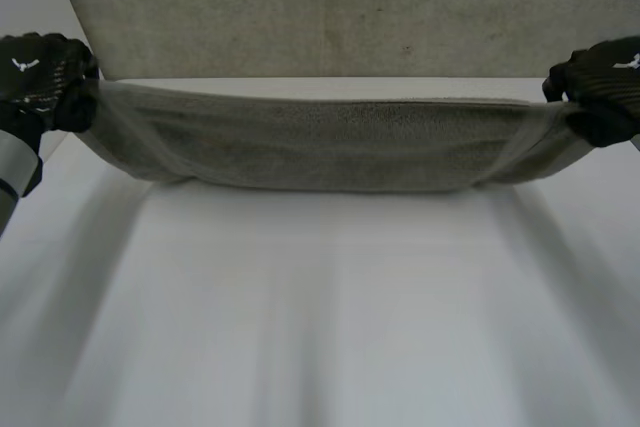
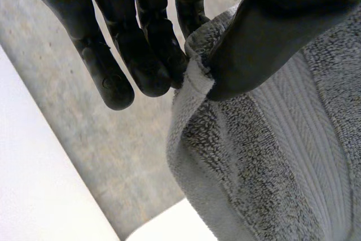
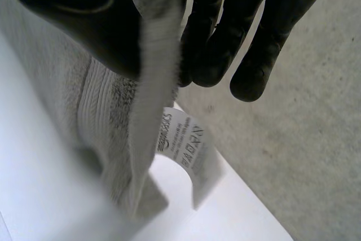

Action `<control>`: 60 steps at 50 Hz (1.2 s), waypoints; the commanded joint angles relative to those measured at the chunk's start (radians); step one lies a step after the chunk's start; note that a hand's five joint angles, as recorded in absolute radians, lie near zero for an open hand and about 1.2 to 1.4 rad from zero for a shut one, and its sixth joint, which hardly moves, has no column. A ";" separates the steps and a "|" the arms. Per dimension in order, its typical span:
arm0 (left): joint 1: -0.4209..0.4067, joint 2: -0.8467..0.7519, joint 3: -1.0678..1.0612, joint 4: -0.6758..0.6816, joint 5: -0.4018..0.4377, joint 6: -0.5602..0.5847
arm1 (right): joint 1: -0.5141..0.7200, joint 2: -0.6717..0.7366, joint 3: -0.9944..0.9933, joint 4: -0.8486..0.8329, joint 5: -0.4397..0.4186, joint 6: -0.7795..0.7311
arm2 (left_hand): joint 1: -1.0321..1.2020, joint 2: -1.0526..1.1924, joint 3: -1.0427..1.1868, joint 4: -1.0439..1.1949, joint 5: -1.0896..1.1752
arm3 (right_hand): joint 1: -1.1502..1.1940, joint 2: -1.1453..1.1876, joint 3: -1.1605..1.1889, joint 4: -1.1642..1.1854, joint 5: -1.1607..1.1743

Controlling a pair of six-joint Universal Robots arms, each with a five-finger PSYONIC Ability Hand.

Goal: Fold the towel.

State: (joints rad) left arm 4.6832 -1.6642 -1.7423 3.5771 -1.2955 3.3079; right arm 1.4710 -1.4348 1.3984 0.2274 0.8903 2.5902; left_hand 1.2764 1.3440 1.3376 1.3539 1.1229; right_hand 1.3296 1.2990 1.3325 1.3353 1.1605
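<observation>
A grey towel hangs stretched between my two hands above the far part of the white table, sagging in the middle. My left hand holds its left end; in the left wrist view the thumb pinches the towel's corner against the fingers. My right hand holds the right end; in the right wrist view the thumb presses the towel's hem against the fingers. A white care label dangles from the towel below that grip.
Beyond the table's far edge rises a grey concrete wall. The white tabletop stretches from under the towel toward me.
</observation>
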 commanded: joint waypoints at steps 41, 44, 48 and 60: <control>-0.090 -0.718 0.646 -0.143 -0.030 0.094 | 0.219 0.715 -0.507 -0.097 0.279 0.016 | 0.120 0.052 0.059 0.042 0.099 | 0.067 0.097 0.064 0.061 0.061; -0.090 -0.724 0.646 -0.144 -0.030 0.096 | 0.221 0.723 -0.507 -0.097 0.279 0.016 | -0.253 -0.321 -0.314 -0.330 -0.274 | -0.031 -0.001 -0.034 -0.037 -0.037; -0.090 -0.723 0.641 -0.143 -0.030 0.105 | 0.223 0.725 -0.500 -0.097 0.314 0.010 | -0.774 -0.841 -0.835 -0.851 -0.795 | -1.152 -1.122 -1.155 -1.158 -1.158; -0.089 -0.678 0.638 -0.142 -0.091 0.110 | 0.235 0.604 -0.418 -0.163 0.389 0.028 | -1.081 -1.148 -1.142 -1.158 -1.102 | -1.155 -1.125 -1.158 -1.161 -1.161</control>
State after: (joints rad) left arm 4.5928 -2.3737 -1.0993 3.4353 -1.3400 3.4213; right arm 1.6984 -0.7488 0.9222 0.1166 1.2605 2.5962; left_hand 0.2621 0.2591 0.2594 0.2695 0.0577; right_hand 0.2316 0.2371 0.2445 0.2560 0.0559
